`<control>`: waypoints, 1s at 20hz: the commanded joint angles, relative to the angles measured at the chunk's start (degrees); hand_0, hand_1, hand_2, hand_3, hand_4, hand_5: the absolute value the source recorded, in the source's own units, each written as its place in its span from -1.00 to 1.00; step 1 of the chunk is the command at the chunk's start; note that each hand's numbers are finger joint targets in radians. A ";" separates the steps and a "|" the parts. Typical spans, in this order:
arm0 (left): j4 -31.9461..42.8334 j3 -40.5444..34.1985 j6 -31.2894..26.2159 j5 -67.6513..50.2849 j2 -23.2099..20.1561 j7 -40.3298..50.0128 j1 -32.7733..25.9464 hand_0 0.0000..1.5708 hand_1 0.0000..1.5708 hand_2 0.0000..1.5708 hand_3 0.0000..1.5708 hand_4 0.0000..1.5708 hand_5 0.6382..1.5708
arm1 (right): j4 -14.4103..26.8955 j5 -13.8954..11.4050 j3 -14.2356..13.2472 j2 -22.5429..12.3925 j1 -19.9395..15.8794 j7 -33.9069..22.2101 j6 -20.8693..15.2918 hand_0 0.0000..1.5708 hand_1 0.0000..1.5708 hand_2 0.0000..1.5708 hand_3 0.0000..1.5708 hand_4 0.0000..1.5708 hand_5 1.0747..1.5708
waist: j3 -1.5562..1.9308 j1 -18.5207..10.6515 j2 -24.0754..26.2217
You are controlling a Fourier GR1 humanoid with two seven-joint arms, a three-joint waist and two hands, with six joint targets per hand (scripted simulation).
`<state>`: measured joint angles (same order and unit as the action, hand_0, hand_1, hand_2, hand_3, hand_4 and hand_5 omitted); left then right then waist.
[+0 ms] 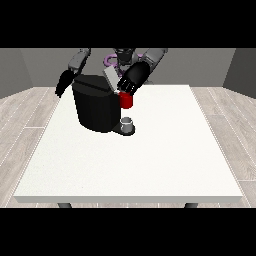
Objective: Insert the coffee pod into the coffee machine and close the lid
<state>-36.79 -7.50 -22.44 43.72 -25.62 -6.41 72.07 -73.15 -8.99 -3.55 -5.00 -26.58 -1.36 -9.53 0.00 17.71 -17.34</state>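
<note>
Leftmost, the hand at the view's left (pixel 63 84) hangs off the table's (pixel 165 165) nine o'clock edge, apart from everything; whether its fingers are straight or curled I cannot tell. Next, the black coffee machine (pixel 95 107) stands toward the table's eleven o'clock, its grey lid (pixel 110 77) tilted up. At the machine's three o'clock side the hand at the view's right (pixel 132 80) hovers with fingers curled downward, right at a red thing beside the machine (pixel 126 101). Whether that hand holds the pod I cannot tell, and the pod itself does not plainly show. Below, at the machine's five o'clock, sits a grey thing (pixel 128 121) on the base. The risk, I judge, is that the hand nudges the open lid or misses the opening, since both lie so close together.
</note>
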 commanded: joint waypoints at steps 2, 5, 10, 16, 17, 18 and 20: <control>-0.62 0.41 3.70 1.43 0.31 -0.09 -0.05 0.58 0.58 0.60 0.53 -0.63 1.00 | 0.65 -0.55 0.20 0.58 1.43 3.37 -0.86 -1.00 -1.00 -1.00 -1.00 -1.00 1.00 | 0.02 -0.03 -1.21; -0.36 2.55 2.16 3.56 -0.35 0.30 2.11 0.54 0.54 0.56 0.44 -1.00 1.00 | 1.09 -0.91 -0.41 0.37 -2.65 -1.63 -1.87 -1.00 -1.00 -1.00 -1.00 -1.00 1.00 | 0.02 -0.62 -0.99; -0.36 4.83 5.36 6.13 -0.84 -4.62 -2.98 0.48 0.48 0.51 0.36 -1.00 1.00 | -0.60 -0.13 0.17 0.66 2.54 2.85 -0.71 -1.00 -1.00 -1.00 -1.00 -1.00 1.00 | 0.01 0.31 -0.92; 1.97 1.95 7.32 4.97 -1.59 -5.20 -2.08 0.42 0.42 0.45 0.25 -1.00 1.00 | -2.28 0.39 0.04 0.16 -0.54 -0.60 -0.12 -1.00 -1.00 -1.00 -1.00 -1.00 1.00 | -0.01 1.01 -2.84; 2.35 0.91 5.89 4.28 -2.68 -4.68 0.06 0.41 0.41 0.44 0.24 -1.00 1.00 | -2.90 0.23 0.89 0.52 -0.86 -2.14 0.29 -1.00 -1.00 -1.00 -1.00 -1.00 1.00 | -0.01 1.75 -1.71; 0.05 2.24 7.56 4.72 0.11 -5.03 -1.16 0.41 0.41 0.43 0.23 -1.00 1.00 | 0.44 -0.57 -1.06 -0.03 0.16 1.20 -2.03 -1.00 -1.00 -1.00 -1.00 -1.00 1.00 | 0.01 -0.81 -1.91; 1.27 0.78 8.25 4.01 -0.97 -5.74 -1.06 0.46 0.46 0.46 0.21 -1.00 1.00 | -1.34 0.14 -0.02 0.33 0.54 1.78 -0.48 -1.00 -1.00 -1.00 -1.00 -1.00 1.00 | 0.01 0.72 -3.21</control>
<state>-35.67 -5.88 -16.40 48.30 -28.12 -11.78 71.76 -74.74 -9.28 -3.36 -4.73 -27.01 -1.64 -10.32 0.05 18.48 -19.95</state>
